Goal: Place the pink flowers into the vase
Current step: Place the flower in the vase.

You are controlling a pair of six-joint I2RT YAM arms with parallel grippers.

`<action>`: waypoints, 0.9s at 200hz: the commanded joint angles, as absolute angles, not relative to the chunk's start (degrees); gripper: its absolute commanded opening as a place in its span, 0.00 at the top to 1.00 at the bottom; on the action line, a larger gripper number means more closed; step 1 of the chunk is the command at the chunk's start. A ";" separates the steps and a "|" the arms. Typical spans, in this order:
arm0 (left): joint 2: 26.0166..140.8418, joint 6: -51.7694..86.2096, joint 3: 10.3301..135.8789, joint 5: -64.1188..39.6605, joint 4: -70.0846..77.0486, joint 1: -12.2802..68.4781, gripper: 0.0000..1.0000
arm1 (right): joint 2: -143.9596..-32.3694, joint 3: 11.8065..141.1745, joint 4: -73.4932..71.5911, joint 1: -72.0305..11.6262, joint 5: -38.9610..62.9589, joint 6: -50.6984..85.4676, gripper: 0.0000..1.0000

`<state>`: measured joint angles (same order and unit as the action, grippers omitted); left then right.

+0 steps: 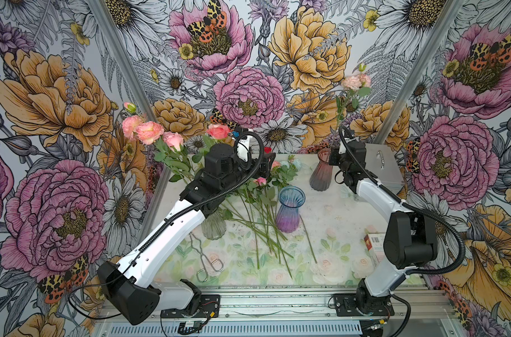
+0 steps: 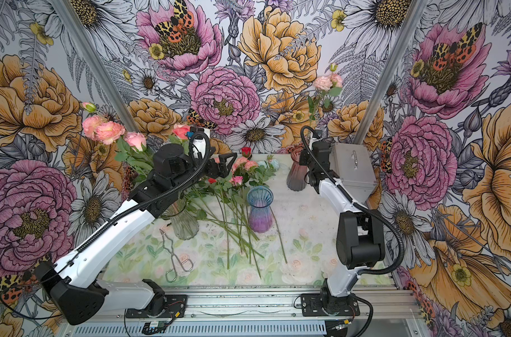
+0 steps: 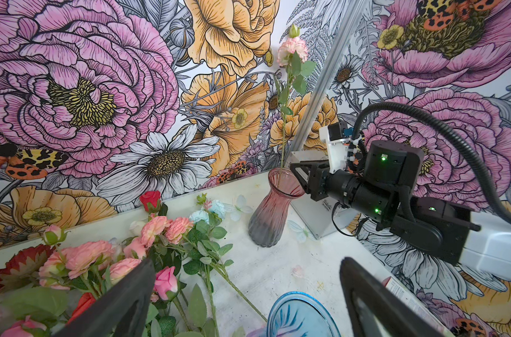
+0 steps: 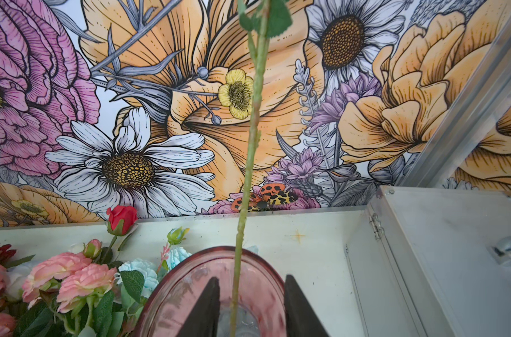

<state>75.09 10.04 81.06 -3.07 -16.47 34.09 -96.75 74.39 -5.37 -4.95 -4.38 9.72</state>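
1. Far left of the counter (image 1: pixel 330 262): clear vase (image 1: pixel 214 229), partly hidden by the left arm. A bunch of pink flowers (image 1: pixel 149 132) stands in it, heads up high vs. the wall.
2. Just in front of it: metal tongs (image 1: pixel 210 261), flat on the counter.
3. Left end effector (image 3: pixel 247 262): spread wide, nothing btwn its fingers, hanging above the loose pile (image 1: pixel 263 201).
4. That pile lies mid-counter, stems pointing to the front. More pink heads (image 3: pixel 161 230) in it, mixed w/ red roses & pale blue blooms.
5. Blue vase (image 1: pixel 289 210): upright, just right of the pile.
6. Pink vase (image 1: pixel 321 173): upright, back right. A single pink stem (image 1: pixel 354 82) stands in it, approx. vertical, bloom well above the rim.
7. Right end effector (image 4: pixel 252 277): at the pink vase's mouth, fingers partway apart on either side of that stem. A gap shows on both sides, so no grip.
8. Right edge: metal box (image 1: pixel 387 166) behind the right arm, small carton (image 1: pixel 374 242) nearer the front.
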 commanded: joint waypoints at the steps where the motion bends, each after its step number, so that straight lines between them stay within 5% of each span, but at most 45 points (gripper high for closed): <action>1: 73.32 9.76 81.10 -2.99 -16.17 34.80 0.01 | -92.89 73.83 -4.90 -5.35 -5.35 10.27 0.56; 68: 74.01 12.95 83.62 -1.13 -21.50 32.78 0.01 | -83.47 76.46 12.44 -9.60 -5.54 11.92 0.14; 125: 73.41 16.99 81.76 -3.69 -22.55 30.41 0.02 | -77.57 81.35 37.58 -15.52 11.40 17.87 0.12; 180: 71.37 17.71 80.71 -4.39 -22.83 30.31 0.02 | -80.00 80.88 43.55 -19.77 17.39 19.68 0.20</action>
<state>73.76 16.62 81.62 -3.01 -22.20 30.50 -78.19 80.49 38.52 -18.15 12.64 18.00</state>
